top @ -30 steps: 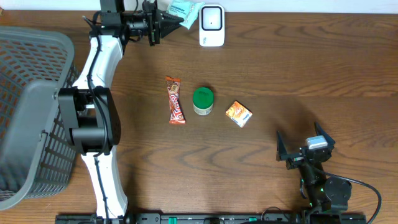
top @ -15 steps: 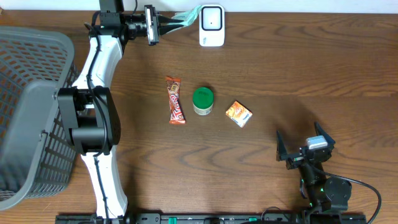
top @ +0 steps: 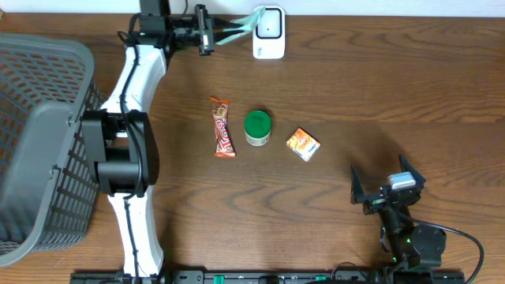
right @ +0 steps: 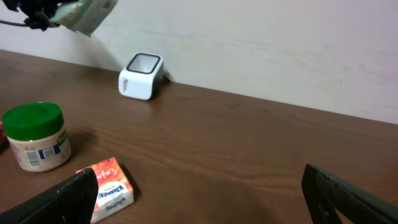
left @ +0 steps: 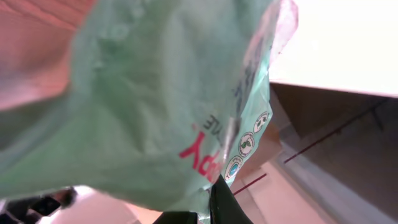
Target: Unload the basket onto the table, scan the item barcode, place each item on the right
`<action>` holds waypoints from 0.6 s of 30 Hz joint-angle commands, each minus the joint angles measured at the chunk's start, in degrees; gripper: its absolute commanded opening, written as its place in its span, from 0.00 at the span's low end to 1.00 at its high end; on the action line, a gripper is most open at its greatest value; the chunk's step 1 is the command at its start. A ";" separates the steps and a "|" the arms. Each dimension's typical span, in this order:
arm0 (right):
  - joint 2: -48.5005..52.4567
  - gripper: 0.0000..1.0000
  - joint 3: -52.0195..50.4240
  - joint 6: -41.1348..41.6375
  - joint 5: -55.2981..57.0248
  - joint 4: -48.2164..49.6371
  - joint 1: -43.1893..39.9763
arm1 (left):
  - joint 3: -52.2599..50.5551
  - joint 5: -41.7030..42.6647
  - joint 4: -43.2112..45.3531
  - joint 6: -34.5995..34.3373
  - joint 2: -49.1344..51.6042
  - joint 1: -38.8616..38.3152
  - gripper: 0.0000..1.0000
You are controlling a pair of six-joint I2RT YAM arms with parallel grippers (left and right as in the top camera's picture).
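Observation:
My left gripper (top: 223, 30) is shut on a pale green packet (top: 243, 22), held above the table's far edge just left of the white barcode scanner (top: 268, 32). In the left wrist view the green packet (left: 155, 106) fills most of the frame, with both dark fingertips (left: 229, 204) showing at the bottom. The right wrist view shows the same packet (right: 87, 14) at top left, up and to the left of the scanner (right: 142, 76). My right gripper (top: 387, 188) rests near the front right of the table, open with nothing between its fingers (right: 348, 199).
A candy bar (top: 222, 126), a green-lidded jar (top: 257, 128) and an orange tissue pack (top: 303, 144) lie in a row mid-table. A grey basket (top: 39, 142) stands at the left edge. The left arm stretches along the basket's right side.
The left gripper has carried the green packet to the right, closer to the scanner, and turned it more edge-on. The right arm has not moved.

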 commanded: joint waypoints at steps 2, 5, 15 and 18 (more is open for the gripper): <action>-0.11 0.99 -0.07 -0.15 0.02 -0.28 0.57 | 0.79 -1.53 0.28 -6.25 -0.24 1.42 0.07; -0.11 0.99 -0.07 -0.15 0.02 -0.28 0.57 | 0.79 -0.90 0.26 -6.25 -0.24 2.45 0.07; -0.11 0.99 -0.07 -0.15 0.02 -0.28 0.57 | 0.79 3.32 -10.99 -6.23 -0.24 7.43 0.07; -0.11 0.99 -0.07 -0.15 0.02 -0.28 0.57 | 0.79 3.15 -11.78 -6.23 -0.24 8.44 0.07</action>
